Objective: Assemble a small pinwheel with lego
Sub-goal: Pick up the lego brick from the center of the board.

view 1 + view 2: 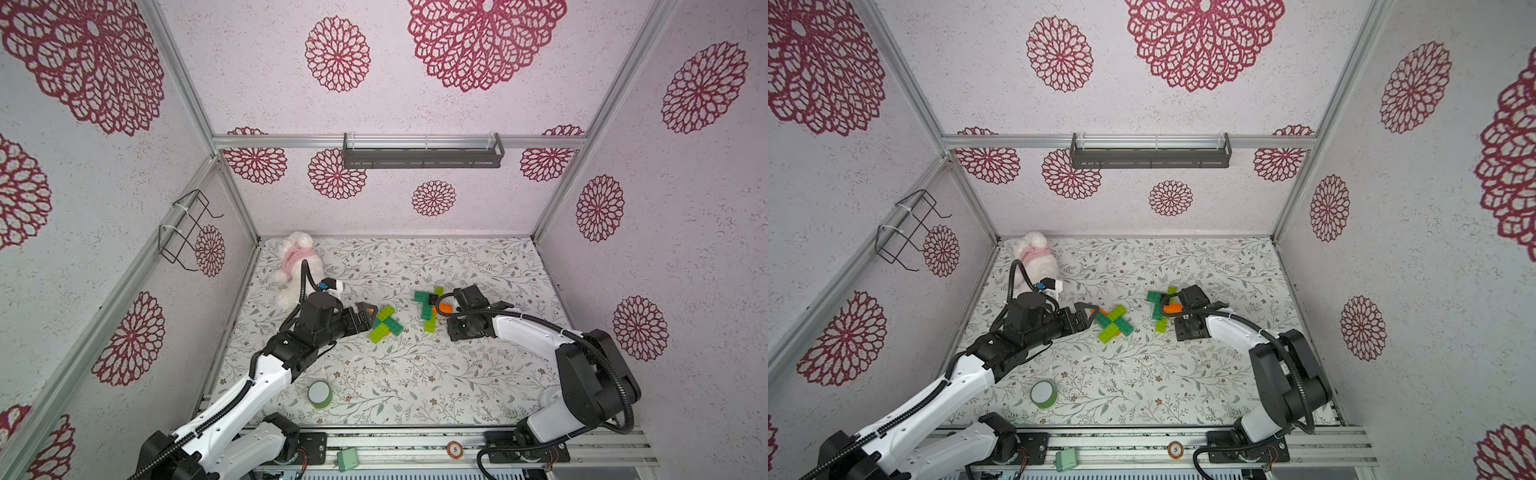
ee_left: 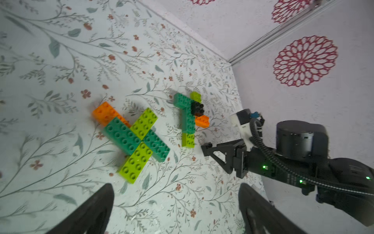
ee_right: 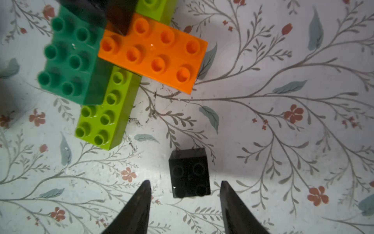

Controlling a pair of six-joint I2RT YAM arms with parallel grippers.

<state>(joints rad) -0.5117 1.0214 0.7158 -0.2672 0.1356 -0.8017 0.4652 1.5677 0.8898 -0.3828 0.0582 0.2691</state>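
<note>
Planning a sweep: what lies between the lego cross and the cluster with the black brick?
Only bare mat separates cross and cluster, in left wrist view.

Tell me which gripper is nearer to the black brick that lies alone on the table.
Right. The black brick sits between the open fingertips of the right gripper, not touched. The left gripper is farther off, beside the cross of green and orange bricks.

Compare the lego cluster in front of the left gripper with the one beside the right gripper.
The left-arm cluster spreads into a four-armed cross; the right-arm cluster is a narrower, lopsided strip. The right-arm cluster carries a black brick on top; the left-arm cluster shows none. Both lie flat on the floral table, built from orange, dark green and lime bricks.
</note>
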